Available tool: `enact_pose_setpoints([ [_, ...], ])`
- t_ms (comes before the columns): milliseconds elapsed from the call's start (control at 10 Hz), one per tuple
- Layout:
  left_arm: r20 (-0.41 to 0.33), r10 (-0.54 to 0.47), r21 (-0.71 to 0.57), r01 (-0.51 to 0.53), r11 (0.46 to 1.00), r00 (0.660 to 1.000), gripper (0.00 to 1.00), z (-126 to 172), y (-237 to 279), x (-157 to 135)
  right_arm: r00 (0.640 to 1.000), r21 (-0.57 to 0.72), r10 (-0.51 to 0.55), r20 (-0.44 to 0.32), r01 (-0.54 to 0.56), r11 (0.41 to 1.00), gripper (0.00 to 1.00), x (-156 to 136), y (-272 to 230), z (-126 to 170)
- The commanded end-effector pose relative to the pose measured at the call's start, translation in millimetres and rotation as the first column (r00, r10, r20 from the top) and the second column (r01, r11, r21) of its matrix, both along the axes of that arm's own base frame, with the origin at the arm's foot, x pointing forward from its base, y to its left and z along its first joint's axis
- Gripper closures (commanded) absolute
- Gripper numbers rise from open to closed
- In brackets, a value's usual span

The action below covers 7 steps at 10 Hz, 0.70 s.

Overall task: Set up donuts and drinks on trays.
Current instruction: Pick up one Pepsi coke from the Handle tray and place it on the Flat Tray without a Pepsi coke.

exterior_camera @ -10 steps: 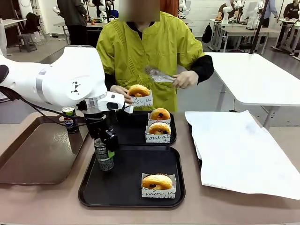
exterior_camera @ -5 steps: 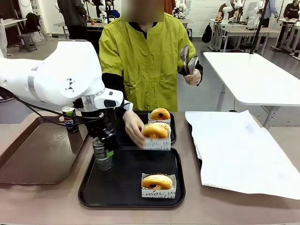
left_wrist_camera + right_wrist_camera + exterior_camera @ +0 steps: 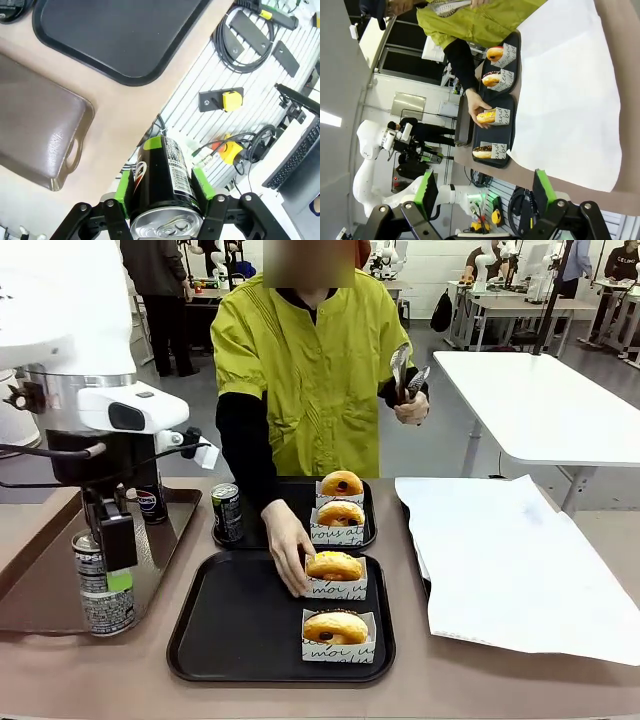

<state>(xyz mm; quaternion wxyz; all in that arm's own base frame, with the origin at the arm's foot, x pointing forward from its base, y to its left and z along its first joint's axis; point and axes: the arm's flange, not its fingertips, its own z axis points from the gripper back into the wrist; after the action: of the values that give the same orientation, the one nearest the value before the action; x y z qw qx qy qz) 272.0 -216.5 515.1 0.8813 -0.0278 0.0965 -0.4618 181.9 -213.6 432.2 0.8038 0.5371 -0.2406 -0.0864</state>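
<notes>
My left gripper (image 3: 105,570) is shut on a dark can with green markings (image 3: 103,592), held over the brown tray's near right part. In the left wrist view the can (image 3: 162,175) sits between the green pads. The near black tray (image 3: 250,630) carries two boxed donuts (image 3: 335,627), and a person's hand (image 3: 288,545) rests on the farther box (image 3: 336,575). The far black tray (image 3: 285,515) holds two more boxed donuts (image 3: 341,498) and a can (image 3: 227,512) at its left end. My right gripper (image 3: 485,195) is open and holds nothing, well off the table's right end.
A brown tray (image 3: 50,570) lies at the left with a Pepsi can (image 3: 150,502) at its far edge. White paper (image 3: 510,560) covers the table's right side. The person's other hand holds metal tongs (image 3: 405,370) upright above the table.
My left arm has lifted the can off the near black tray and swung it left over the brown tray. The person has set a boxed donut down on the near tray.
</notes>
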Motion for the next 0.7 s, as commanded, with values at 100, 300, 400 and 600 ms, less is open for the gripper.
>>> enact_pose_setpoints([
  [100, 0.079, 0.055, -0.016, -0.054, 0.998, 0.995, 0.41, -16.4, -3.8, 13.3, 1.000, 0.008, 0.003, 0.028, -0.003, 1.000, 0.00, 1.3, -0.5, 1.0],
  [300, 0.010, 0.009, -0.008, -0.009, 1.000, 1.000, 0.41, -5.3, -0.5, 7.3, 1.000, 0.008, 0.003, 0.028, -0.003, 1.000, 0.00, 1.3, -0.5, 1.0],
  [400, 0.010, 0.009, -0.008, -0.009, 1.000, 1.000, 0.41, -5.3, -0.5, 7.3, 1.000, 0.008, 0.003, 0.028, -0.003, 1.000, 0.00, 1.3, -0.5, 1.0],
  [600, 0.016, 0.019, -0.011, -0.019, 1.000, 1.000, 0.41, -12.5, -2.4, 11.1, 1.000, 0.008, 0.003, 0.028, -0.003, 1.000, 0.00, 1.3, -0.5, 1.0],
])
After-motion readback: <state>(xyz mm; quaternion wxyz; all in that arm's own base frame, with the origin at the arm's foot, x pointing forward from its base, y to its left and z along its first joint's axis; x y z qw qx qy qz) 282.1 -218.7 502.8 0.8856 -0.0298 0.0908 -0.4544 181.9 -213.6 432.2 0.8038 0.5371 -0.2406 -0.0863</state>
